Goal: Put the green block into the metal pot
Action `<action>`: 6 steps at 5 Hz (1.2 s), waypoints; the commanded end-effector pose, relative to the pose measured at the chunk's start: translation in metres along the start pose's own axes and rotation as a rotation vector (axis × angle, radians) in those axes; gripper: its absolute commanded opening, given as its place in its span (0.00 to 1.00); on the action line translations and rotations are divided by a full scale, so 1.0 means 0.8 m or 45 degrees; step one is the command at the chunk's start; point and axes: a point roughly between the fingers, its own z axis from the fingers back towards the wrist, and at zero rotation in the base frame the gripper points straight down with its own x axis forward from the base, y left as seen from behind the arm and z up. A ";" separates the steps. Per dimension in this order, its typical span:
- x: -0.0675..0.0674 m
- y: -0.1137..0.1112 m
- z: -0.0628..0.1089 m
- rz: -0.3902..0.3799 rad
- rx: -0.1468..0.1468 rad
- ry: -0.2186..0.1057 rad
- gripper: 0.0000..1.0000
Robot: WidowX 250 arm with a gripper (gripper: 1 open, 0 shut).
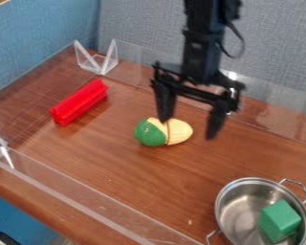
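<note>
One green block (279,222), one metal pot (241,205)

Green block (279,222) inside metal pot (241,205); empty, spread pincer (189,117) above wooden table (104,158).

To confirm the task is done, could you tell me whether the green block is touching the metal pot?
Touching: the camera view shows the green block resting inside the metal pot, against its inner surface.
</note>
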 end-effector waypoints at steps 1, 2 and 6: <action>-0.022 -0.039 0.021 0.066 -0.047 -0.122 1.00; -0.038 -0.081 0.012 0.075 -0.069 -0.139 1.00; -0.069 -0.130 -0.041 0.226 -0.150 -0.168 1.00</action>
